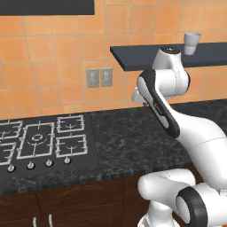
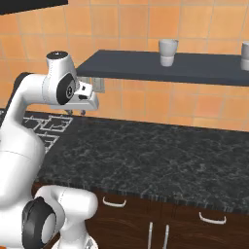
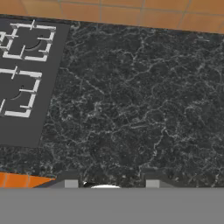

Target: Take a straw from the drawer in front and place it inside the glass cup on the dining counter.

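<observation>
Presently: claw [image 2: 77, 112] hangs above the black speckled table [image 2: 160, 160], fingers parted, holding nothing. Straw, by judgement: light, thin, stiff, slippery; pinch mid-length, gently. It presumably lies inside a closed drawer [image 2: 116, 205], lower centre of the right base view, beneath the table edge. Left base view adds the hob [image 1: 40, 139] at left; hand view shows the fingertips [image 3: 70, 179] apart.
</observation>
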